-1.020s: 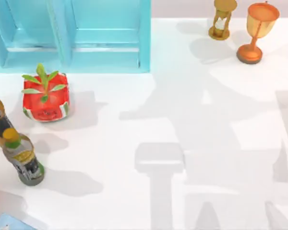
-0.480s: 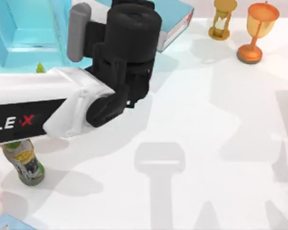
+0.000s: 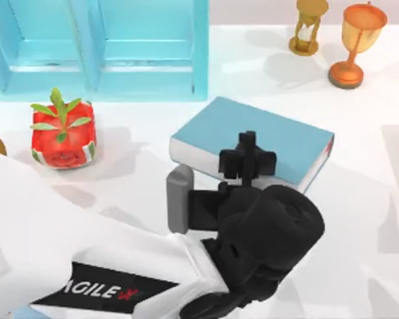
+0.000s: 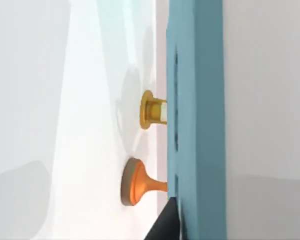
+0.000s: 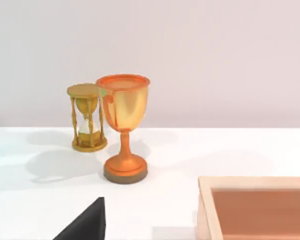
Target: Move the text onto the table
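The text (image 3: 266, 136), a thick light-blue book with white page edges and red trim, is held level above the middle of the white table (image 3: 366, 126), in front of the cabinet. My left gripper (image 3: 247, 158) reaches in from the lower left and is shut on the book's near long edge. In the left wrist view the book's cover (image 4: 197, 125) stands close as a blue band, with one dark finger (image 4: 166, 226) against it. A dark part of my right gripper (image 5: 85, 225) shows low in the right wrist view, over bare table.
The light-blue shelf cabinet (image 3: 100, 50) stands at the back left, the tomato-shaped pot (image 3: 63, 133) before it. A gold hourglass (image 3: 309, 26) and an orange goblet (image 3: 358, 43) stand at the back right. A wooden tray (image 5: 255, 207) lies near the right gripper.
Half a second ago my left arm held the book up by the cabinet's top. It has since swung right and nearer, bringing the book over the table's middle.
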Motion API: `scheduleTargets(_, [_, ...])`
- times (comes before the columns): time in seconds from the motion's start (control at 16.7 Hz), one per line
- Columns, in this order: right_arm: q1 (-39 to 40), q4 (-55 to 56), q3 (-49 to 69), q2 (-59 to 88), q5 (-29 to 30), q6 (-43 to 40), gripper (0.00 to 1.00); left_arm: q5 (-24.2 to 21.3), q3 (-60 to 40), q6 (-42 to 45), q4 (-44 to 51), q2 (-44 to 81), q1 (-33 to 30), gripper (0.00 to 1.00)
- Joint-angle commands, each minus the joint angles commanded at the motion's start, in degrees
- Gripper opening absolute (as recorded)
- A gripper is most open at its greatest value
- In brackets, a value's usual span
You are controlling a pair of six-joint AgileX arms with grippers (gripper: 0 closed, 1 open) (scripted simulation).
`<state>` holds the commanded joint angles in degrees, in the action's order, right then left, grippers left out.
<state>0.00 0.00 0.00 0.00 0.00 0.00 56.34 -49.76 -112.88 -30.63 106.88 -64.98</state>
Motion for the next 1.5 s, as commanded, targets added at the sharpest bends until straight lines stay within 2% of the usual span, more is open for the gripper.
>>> scheduleTargets(0.9, [0.00,0.00,0.00,0.00,0.00,0.00,1.00,1.19,1.49,-2.02,0.15,0.46,-1.72,0.00])
scheduleTargets(1.5, [0.00,0.00,0.00,0.00,0.00,0.00,1.00,1.11,3.15,-1.98,-6.97,5.88,-1.72,0.00])
